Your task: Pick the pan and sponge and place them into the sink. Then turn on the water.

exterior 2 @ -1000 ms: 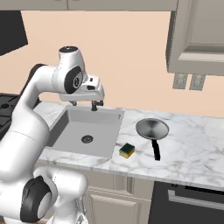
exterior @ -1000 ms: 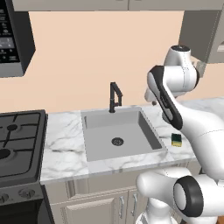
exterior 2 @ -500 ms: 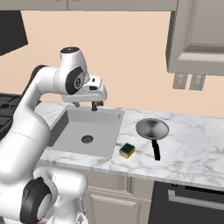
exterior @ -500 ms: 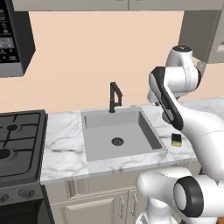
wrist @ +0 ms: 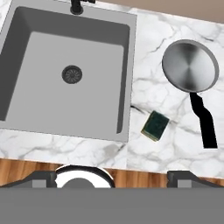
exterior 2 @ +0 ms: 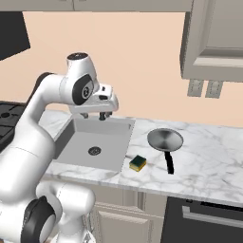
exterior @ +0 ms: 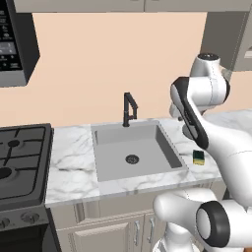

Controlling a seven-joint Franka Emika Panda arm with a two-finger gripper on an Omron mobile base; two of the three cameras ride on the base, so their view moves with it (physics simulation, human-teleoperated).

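Claw [exterior 2: 94, 115] hangs high above the counter [exterior 2: 204, 161], jaws spread wide, nothing between them, poised over the sink's [exterior 2: 76, 142] front right part, well short of the black faucet [exterior: 129, 109]. Below it the basin sits bare, round drain [wrist: 71, 74] in the middle. The sponge [exterior 2: 137, 163] (green face up in the hand view) lies near the counter's front edge, just beside the sink's right rim. Further right, well apart from the claw, the pan [exterior 2: 164, 140] rests flat, black handle [wrist: 203, 120] pointing toward the front edge.
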